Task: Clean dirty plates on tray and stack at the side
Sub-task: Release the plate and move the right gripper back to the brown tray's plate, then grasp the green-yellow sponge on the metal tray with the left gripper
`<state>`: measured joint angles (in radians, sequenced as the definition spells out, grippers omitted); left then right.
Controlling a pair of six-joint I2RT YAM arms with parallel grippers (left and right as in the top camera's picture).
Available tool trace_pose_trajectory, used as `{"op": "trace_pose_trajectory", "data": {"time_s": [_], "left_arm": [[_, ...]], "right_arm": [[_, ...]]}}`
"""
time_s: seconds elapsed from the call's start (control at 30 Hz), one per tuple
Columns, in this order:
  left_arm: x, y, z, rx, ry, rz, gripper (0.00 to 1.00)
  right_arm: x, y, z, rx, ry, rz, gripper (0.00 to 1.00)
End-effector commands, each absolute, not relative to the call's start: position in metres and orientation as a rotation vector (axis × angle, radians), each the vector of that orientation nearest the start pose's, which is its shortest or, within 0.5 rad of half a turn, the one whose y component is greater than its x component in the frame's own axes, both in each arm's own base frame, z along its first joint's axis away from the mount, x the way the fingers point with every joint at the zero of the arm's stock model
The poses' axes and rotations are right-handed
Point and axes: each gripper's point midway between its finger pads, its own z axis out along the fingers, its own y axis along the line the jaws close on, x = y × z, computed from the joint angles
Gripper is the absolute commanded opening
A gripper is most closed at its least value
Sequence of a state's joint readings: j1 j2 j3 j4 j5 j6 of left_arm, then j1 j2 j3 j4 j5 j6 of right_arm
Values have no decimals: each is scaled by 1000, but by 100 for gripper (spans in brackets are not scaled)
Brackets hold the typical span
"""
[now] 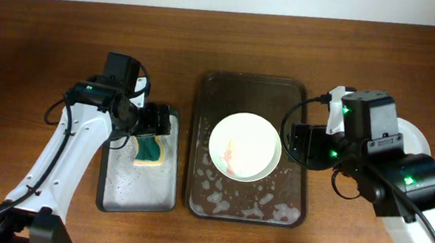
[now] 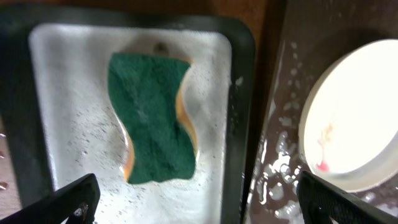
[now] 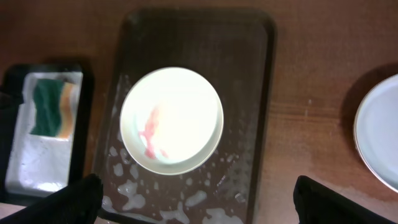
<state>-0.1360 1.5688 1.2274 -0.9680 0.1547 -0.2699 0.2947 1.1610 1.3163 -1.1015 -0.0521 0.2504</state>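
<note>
Left claw [image 1: 152, 124] spread wide, empty, hovering over sponge [image 2: 152, 118], no contact. Right claw [image 1: 298, 142] also wide, empty, just beside right rim of plate [image 1: 245, 146], no contact.

Plate sits mid brown tray [image 1: 257, 89] at counter centre, red smear [image 3: 152, 130] on face, suds [image 1: 210, 189] at tray's near end. Sponge lies green side up in grey tray [image 1: 133, 189], toward left edge. Second plate [image 3: 379, 134] on bare counter toward right edge.

Step, likely: grab sponge. Drop straight down, pinch across narrow waist, lift clear of tray rim. Right claw should steady plate rim before scrubbing.
</note>
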Motion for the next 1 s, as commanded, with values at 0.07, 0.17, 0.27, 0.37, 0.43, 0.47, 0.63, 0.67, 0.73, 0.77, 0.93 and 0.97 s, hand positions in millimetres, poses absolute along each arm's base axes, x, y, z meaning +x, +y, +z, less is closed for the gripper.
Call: {"op": "trace_pose_trajectory", "data": {"time_s": [0.07, 0.17, 0.27, 0.37, 0.43, 0.47, 0.63, 0.67, 0.73, 0.77, 0.93, 0.97], "left_arm": [[325, -39, 106, -359, 2887, -54, 75], [313, -38, 75, -417, 2940, -27, 67], [296, -52, 33, -392, 3011, -86, 57], [283, -57, 0, -361, 3047, -83, 25], [280, -57, -6, -362, 3059, -77, 0], [281, -57, -6, -362, 3057, -78, 0], [300, -60, 34, -345, 3062, -76, 0], [306, -61, 46, -317, 3059, -76, 5], [315, -61, 62, -279, 3046, -68, 45], [320, -54, 67, -282, 3023, -10, 61], [332, -28, 48, -291, 2958, 224, 74], [333, -28, 40, -290, 2961, 225, 73]], "right_arm": [[272, 91, 240, -95, 2608, 245, 100], [271, 91, 239, -95, 2612, 244, 98], [271, 91, 239, -95, 2612, 244, 96], [271, 91, 239, -95, 2612, 244, 95], [271, 92, 239, -96, 2612, 247, 94], [271, 92, 239, -96, 2612, 247, 94], [271, 91, 239, -96, 2612, 247, 93], [271, 91, 239, -96, 2612, 246, 93], [271, 91, 239, -96, 2612, 246, 93], [271, 92, 239, -96, 2612, 247, 93], [271, 92, 239, -96, 2612, 247, 93], [271, 92, 239, -96, 2611, 247, 93]]}}
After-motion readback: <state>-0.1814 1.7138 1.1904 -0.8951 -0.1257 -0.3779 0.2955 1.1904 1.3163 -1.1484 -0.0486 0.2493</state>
